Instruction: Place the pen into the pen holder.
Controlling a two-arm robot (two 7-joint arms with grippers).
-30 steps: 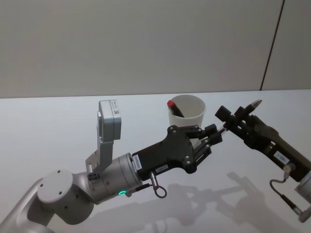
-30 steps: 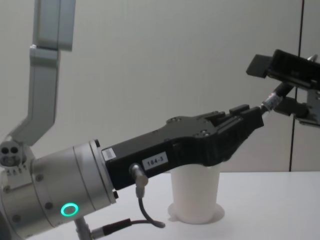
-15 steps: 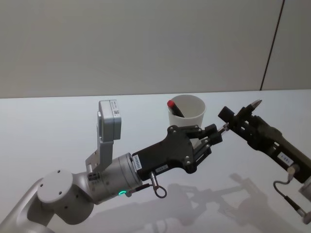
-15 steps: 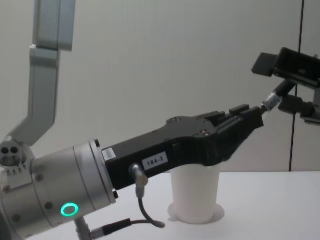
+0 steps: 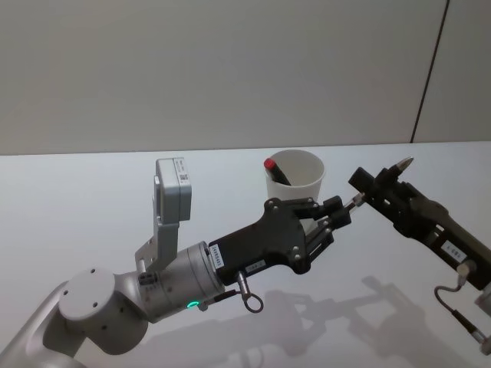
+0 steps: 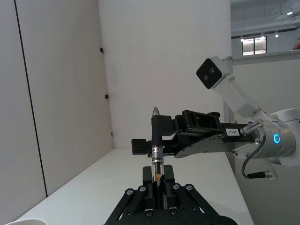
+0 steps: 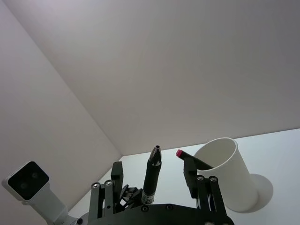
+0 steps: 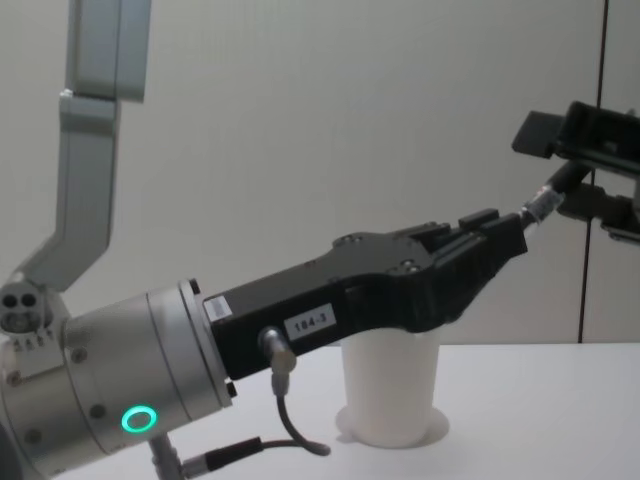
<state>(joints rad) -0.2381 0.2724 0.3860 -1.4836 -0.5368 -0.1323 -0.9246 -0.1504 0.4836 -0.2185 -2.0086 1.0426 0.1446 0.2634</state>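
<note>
Left gripper (image 5: 340, 212) is clamped on the pen (image 6: 158, 164) at its back end, with the clear barrel pinched between the fingertips. The pen sticks straight out of the jaws, angled up and towards the robot's right, with the dark pointed tip leading. It's in the air over the white table (image 5: 92, 199), not in the pen holder (image 5: 295, 182). Right gripper (image 7: 152, 165) is spread wide around the front half of the pen, and its fingers (image 7: 190, 171) sit either side of the barrel. The right wrist view shows a gap on both sides, so it's probably not touching. The head view is too cluttered there to confirm. In the head view the pen tip pokes out past the right gripper's fingers. The pen holder stands upright on the table just behind the left gripper's knuckles, to the left of the held pen. In the chest view it sits directly under the left gripper body. There's already a red-capped pen (image 5: 271, 164) in it, leaning against the rim on the left side. The two grippers face each other nearly nose to nose, with the pen bridging them.
</note>
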